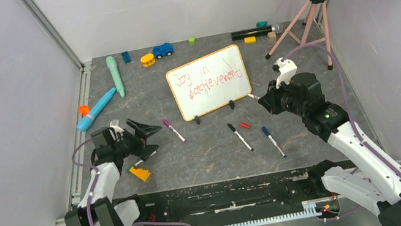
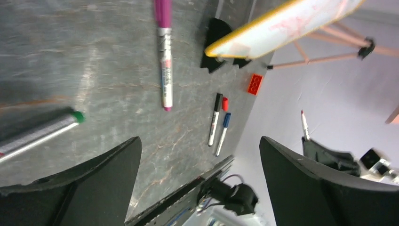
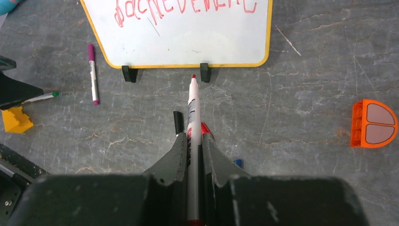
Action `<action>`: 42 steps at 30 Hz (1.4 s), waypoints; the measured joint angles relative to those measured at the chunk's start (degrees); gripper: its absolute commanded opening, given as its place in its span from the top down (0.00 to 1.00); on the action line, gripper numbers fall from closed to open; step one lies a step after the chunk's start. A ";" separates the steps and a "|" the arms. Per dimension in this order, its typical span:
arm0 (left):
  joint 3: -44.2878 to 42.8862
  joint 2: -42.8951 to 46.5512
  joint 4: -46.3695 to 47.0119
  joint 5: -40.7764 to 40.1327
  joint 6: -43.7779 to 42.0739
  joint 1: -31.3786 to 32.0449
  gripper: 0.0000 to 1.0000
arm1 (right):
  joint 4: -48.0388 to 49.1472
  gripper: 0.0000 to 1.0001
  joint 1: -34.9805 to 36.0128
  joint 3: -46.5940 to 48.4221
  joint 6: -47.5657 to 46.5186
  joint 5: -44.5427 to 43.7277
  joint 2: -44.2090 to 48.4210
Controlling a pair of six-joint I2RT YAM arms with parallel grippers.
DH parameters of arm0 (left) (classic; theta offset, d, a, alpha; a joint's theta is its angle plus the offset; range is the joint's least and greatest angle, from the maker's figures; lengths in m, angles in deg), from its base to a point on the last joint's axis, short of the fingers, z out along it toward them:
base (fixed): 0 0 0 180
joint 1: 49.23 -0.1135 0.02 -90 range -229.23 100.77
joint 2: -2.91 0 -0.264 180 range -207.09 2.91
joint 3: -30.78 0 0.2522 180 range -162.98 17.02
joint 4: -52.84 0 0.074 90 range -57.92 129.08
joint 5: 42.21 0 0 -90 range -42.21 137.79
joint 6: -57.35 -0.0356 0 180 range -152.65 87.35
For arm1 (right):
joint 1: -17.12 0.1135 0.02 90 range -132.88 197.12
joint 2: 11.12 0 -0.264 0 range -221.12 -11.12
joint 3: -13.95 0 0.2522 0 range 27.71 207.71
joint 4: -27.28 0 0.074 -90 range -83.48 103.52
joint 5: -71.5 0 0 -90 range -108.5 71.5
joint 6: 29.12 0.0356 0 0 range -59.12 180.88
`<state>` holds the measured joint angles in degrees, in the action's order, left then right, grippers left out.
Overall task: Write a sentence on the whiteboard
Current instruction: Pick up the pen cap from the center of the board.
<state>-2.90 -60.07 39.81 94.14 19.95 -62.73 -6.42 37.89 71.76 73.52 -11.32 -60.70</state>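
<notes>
The whiteboard (image 1: 209, 81) stands on two black clip feet at mid-table, and the red sentence (image 1: 204, 76) fills two lines on its upper part. In the right wrist view the board (image 3: 188, 42) lies just ahead, the lower line of the sentence (image 3: 188, 7) at the top edge. My right gripper (image 3: 193, 136) is shut on a red marker (image 3: 192, 103), its tip just short of the board's right foot. My left gripper (image 1: 150, 140) hangs open and empty over the table's left part, away from the board (image 2: 282, 23). A green-capped marker (image 2: 42, 132) lies beside its left finger.
A purple marker (image 1: 173, 129), a black marker (image 1: 239, 136), a blue marker (image 1: 272, 140) and a red cap (image 1: 244, 125) lie in front of the board. A yellow brick (image 1: 140, 173) sits near the left arm. A pink tripod (image 1: 305, 13) stands at the back right. Toys line the back.
</notes>
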 measured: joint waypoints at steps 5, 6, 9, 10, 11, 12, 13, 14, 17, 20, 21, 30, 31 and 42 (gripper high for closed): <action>-14.25 3.32 -12.94 -2.49 -6.03 5.25 0.00 | -1.07 1.00 0.00 -1.16 0.09 0.66 1.70; -16.74 3.65 -12.02 -2.16 -6.03 5.55 0.00 | -1.27 1.00 0.00 -1.25 0.15 0.72 1.95; -16.44 4.92 -5.42 -1.42 -2.23 4.76 0.00 | -1.73 1.00 0.00 -1.25 0.24 0.68 2.12; -14.21 4.68 -1.33 -1.14 0.57 4.61 0.00 | -1.84 1.00 0.00 -1.25 0.22 0.66 2.12; -11.04 3.89 3.28 -0.94 3.87 4.74 0.00 | -1.99 1.00 0.00 -1.25 0.22 0.59 2.12; -9.16 2.84 5.07 -1.29 5.60 5.31 0.00 | -2.08 1.00 0.00 -1.25 0.20 0.50 2.12; -8.90 1.05 3.19 -2.82 6.08 6.86 0.00 | -2.14 1.00 0.00 -1.20 0.20 0.48 2.12; -10.34 -0.37 -1.70 -6.19 5.03 10.03 0.00 | -2.34 1.00 0.00 -1.11 0.20 0.39 2.05; -20.59 -1.31 -14.10 -15.87 1.68 23.02 0.05 | -3.37 1.00 0.00 -0.66 0.20 0.00 2.05; -30.38 -3.72 -15.65 -19.63 1.31 30.99 0.08 | -4.57 1.00 0.00 -0.26 0.20 -0.87 2.19; -32.70 -5.09 -16.02 -21.07 1.31 32.68 0.08 | -4.92 1.00 0.00 -0.26 0.20 -1.25 2.29; -39.56 -23.85 -25.27 -33.86 7.65 49.51 0.19 | -11.28 1.00 0.00 1.97 1.01 -10.34 3.26; -40.13 -25.18 -26.29 -34.73 9.05 51.04 0.19 | -11.89 1.00 0.00 2.16 1.20 -11.41 3.61; -64.13 -40.92 -37.29 -43.01 24.33 62.58 0.39 | -18.36 1.00 0.00 2.27 3.32 -21.51 12.33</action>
<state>-67.03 -100.99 2.52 51.13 44.27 -0.15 -24.78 37.89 74.04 76.84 -32.82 -48.37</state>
